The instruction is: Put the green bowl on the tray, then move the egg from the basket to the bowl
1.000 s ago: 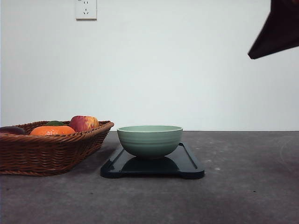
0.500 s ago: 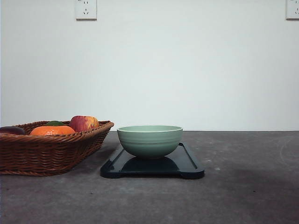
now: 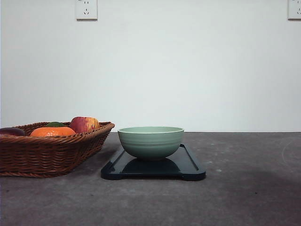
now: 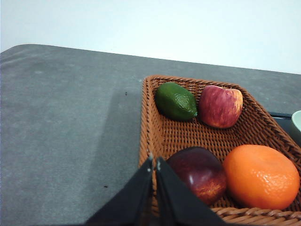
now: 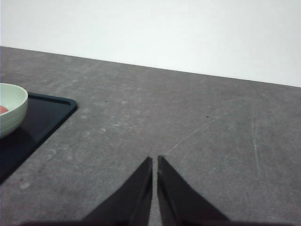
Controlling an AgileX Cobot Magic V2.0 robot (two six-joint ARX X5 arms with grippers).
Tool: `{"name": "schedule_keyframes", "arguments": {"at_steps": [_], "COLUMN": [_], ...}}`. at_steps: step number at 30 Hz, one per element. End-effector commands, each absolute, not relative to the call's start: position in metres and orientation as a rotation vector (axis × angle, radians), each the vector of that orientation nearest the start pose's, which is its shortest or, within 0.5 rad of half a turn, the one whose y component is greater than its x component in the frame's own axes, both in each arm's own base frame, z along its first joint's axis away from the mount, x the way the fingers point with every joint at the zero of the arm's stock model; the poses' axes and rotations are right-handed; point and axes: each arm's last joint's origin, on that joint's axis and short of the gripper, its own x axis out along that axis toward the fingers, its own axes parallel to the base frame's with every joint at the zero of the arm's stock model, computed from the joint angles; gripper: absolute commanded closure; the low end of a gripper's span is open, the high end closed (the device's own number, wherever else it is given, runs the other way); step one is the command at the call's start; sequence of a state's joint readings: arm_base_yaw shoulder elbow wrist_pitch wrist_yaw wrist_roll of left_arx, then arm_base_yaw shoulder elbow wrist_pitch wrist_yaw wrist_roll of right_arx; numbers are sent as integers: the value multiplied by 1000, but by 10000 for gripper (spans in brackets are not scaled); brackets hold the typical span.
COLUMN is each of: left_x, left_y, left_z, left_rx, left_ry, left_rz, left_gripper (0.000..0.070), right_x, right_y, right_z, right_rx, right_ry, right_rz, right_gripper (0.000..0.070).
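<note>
The green bowl (image 3: 150,141) is sitting on the tray (image 3: 190,168) on the worktop (image 3: 244,188), beside the basket (image 3: 47,153) of fruit. My left jaws, pressed together, are hanging over the basket; my right jaws, also together, over bare worktop.

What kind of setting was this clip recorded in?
Probably an indoor lab or test bench: a bare grey tabletop against a plain white wall with power sockets, set with a woven wicker basket of fruit.
</note>
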State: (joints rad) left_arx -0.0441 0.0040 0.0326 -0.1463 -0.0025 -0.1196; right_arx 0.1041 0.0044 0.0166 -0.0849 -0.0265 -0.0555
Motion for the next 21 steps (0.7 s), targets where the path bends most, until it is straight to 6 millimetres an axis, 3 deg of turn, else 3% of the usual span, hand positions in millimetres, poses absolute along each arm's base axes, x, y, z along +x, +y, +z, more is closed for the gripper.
{"name": "schedule_keyframes", "arguments": {"at_steps": [1, 21], "left_x": [96, 96], "left_y": [-4, -4], "left_z": [155, 155], "left_rx": [-106, -106], "left_ry": [128, 128], "left_rz": [-33, -33], "left_gripper": [700, 700], "right_x": [96, 96], "right_y": [11, 11], "right_z": [161, 163], "right_rx": [-55, -54], "right_ry": [57, 33], "right_rz": [136, 134], "right_gripper": [689, 689]}}
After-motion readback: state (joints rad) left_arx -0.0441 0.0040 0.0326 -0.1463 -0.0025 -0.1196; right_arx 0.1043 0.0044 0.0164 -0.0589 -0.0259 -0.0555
